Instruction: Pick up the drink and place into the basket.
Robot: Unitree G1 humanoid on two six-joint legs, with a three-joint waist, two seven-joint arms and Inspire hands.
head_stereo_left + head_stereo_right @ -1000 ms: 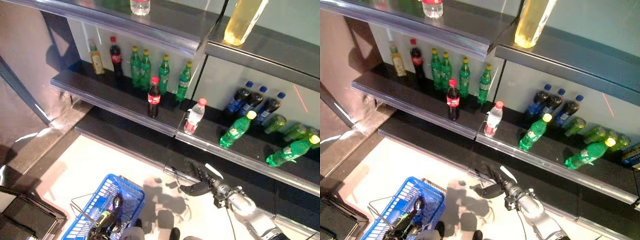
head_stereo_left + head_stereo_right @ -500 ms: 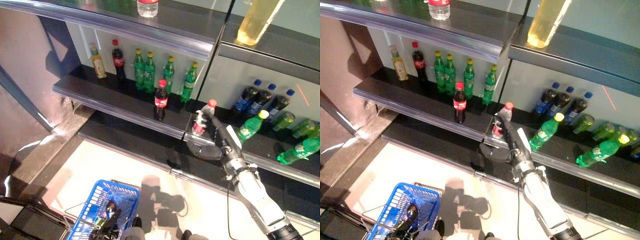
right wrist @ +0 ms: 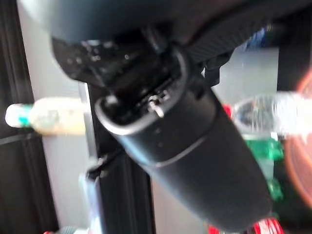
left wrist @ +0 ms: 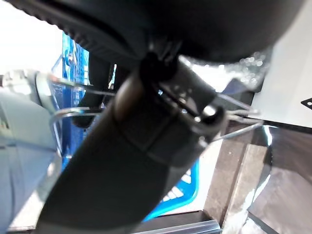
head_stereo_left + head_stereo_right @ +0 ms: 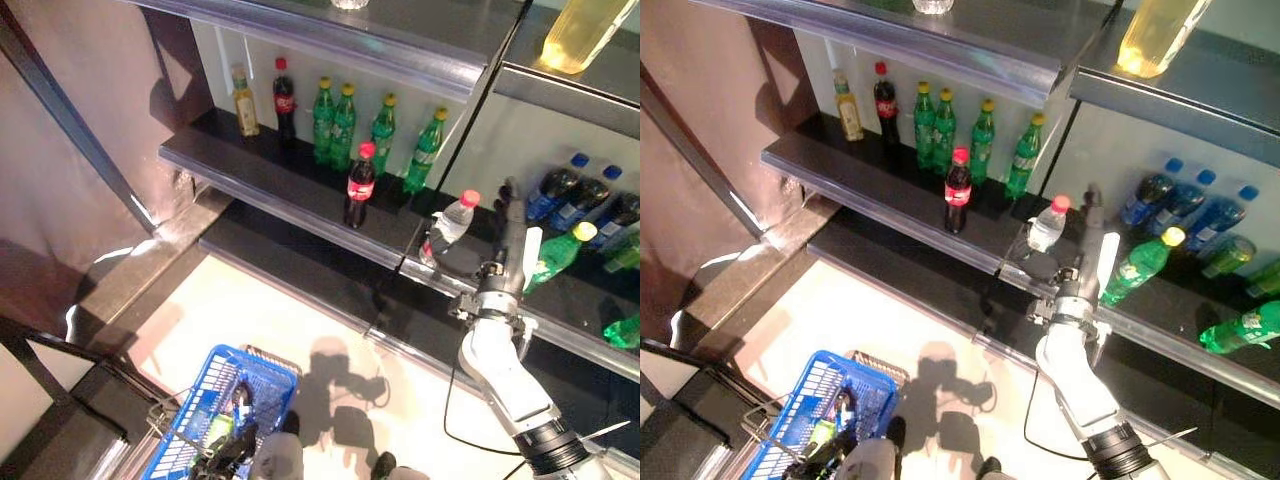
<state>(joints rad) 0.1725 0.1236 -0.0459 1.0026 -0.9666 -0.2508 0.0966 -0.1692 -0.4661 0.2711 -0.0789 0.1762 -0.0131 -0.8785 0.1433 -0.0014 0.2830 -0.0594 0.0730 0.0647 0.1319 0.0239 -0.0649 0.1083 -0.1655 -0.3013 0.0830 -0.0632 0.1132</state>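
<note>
A clear water bottle with a pink cap stands at the front edge of the lower shelf. My right hand is raised just to the right of it, fingers straight and pointing up, open and apart from the bottle. The bottle also shows in the right wrist view past the hand's dark bulk. The blue basket hangs low at the left. My left hand is shut on its thin wire handles.
A cola bottle stands left of the water bottle, with green bottles behind it. Dark blue-capped bottles and green bottles fill the shelf at the right. An upper shelf overhangs. A brown wall stands at the left.
The camera has shifted. My right hand rose from near the floor to the shelf, passed in front of the water bottle, and now stands to its right with fingers straight up.
</note>
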